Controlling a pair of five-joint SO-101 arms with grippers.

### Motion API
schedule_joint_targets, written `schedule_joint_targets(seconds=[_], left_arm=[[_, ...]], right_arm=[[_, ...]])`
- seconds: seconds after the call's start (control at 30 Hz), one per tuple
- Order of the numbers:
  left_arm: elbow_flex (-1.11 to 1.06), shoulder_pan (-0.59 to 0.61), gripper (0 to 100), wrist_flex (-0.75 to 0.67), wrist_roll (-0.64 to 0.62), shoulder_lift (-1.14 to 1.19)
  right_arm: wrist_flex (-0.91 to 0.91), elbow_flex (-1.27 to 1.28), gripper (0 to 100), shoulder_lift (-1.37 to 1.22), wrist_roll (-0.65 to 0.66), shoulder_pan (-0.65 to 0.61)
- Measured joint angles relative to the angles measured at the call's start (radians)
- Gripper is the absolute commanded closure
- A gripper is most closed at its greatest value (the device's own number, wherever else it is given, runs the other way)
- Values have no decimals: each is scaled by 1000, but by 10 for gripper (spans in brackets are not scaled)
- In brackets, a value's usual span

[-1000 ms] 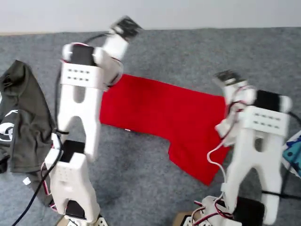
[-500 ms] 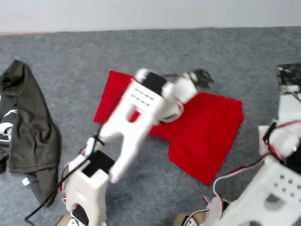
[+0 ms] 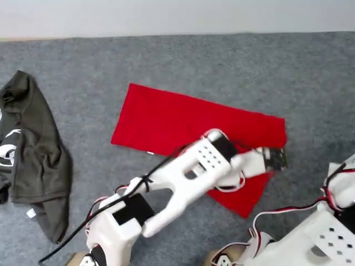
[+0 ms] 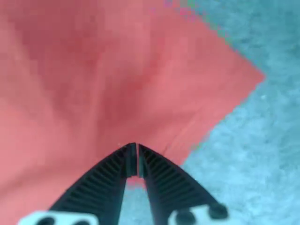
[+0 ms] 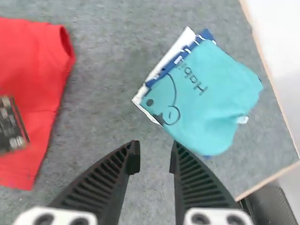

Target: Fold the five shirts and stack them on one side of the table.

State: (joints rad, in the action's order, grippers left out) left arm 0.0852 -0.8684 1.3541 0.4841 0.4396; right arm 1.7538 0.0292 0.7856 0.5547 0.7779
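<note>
The job looked past halfway. Near the right edge of the grey tabletop [image 3: 222, 61] a folded teal shirt [image 5: 211, 112] lay on a stack, with white and blue edges [image 5: 166, 75] showing beneath it; how many pieces lay under it could not be told. The red shirt [image 3: 166, 119] lay mid-table, flattened into a long band, apparently only partly folded. The left gripper [image 4: 136, 161] had its jaws pressed together at that shirt's near right corner, holding no cloth. The right gripper [image 5: 153, 161] hung spread over bare tabletop between red shirt and stack. A dark shirt [image 3: 30, 149] lay crumpled at the left edge, unfolded.
</note>
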Motion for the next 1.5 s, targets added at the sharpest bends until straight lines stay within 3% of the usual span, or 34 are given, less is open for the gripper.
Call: schedule_joint_targets(seconds=[0.3,0.63,1.1,1.43,1.5], left_arm=[[-6,-81,805,-2,12,0],[-5,-103,804,-58,91,83],[164,-64,806,-29,101,226],[453,-69,997,166,101,411],[542,-69,997,224,100,463]], right_arm=[[0,0,890,0,0,74],[0,0,890,0,0,74],[0,0,890,0,0,74],[0,0,890,0,0,74],[0,0,890,0,0,74]])
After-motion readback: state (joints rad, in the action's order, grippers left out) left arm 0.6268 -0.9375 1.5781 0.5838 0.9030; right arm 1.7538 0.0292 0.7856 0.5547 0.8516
